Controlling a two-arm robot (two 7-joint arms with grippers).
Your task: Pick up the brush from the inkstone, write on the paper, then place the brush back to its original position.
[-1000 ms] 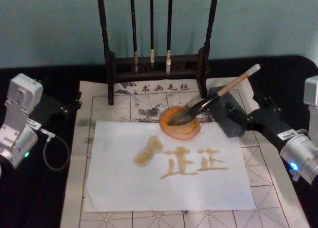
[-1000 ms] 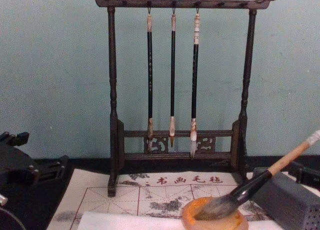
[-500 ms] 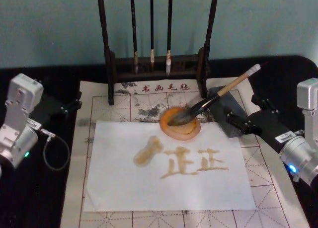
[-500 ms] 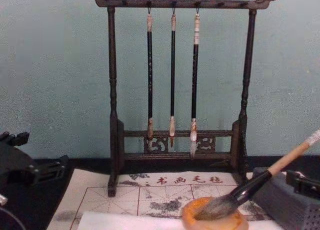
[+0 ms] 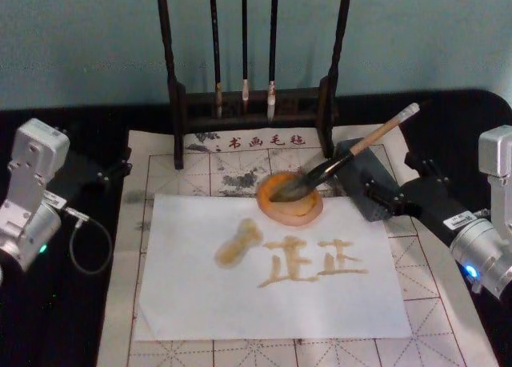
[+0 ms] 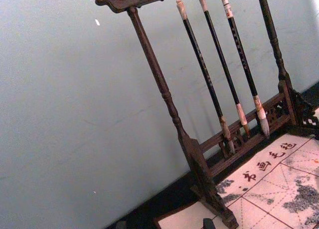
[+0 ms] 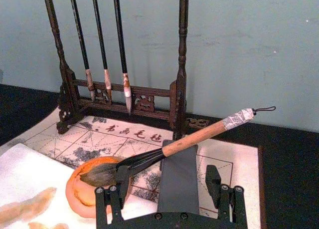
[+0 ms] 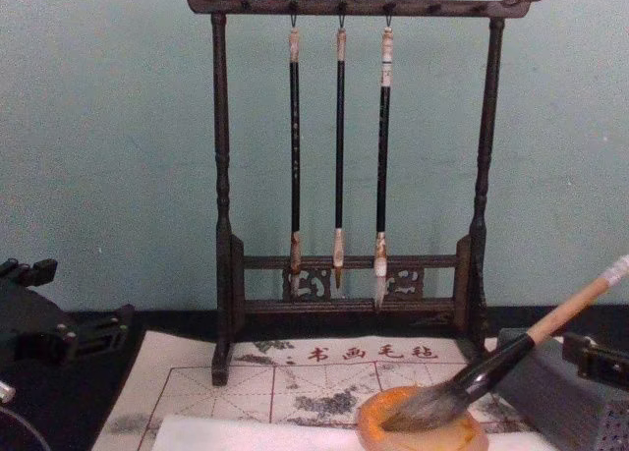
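Note:
The brush (image 5: 346,156) lies at a slant, its grey-brown tuft in the orange inkstone (image 5: 298,216) and its tan handle propped on a grey block (image 5: 366,188). My right gripper (image 5: 393,178) stands open and holds nothing, just right of that block and apart from the handle. In the right wrist view its fingers (image 7: 107,195) sit in front of the brush (image 7: 192,138) and the inkstone (image 7: 79,194). The white paper (image 5: 192,299) carries amber strokes. My left gripper (image 5: 112,169) stays parked, open, at the table's left. In the chest view the brush (image 8: 511,357) rests in the inkstone (image 8: 423,434).
A dark wooden stand (image 5: 178,103) with three thin hanging brushes (image 8: 339,146) rises behind the inkstone. A gridded felt mat (image 5: 160,167) lies under the paper. Black tabletop surrounds the mat on both sides.
My right gripper has stayed about where it was, away from the brush handle. The brush stays at rest in the inkstone. The left arm has not moved.

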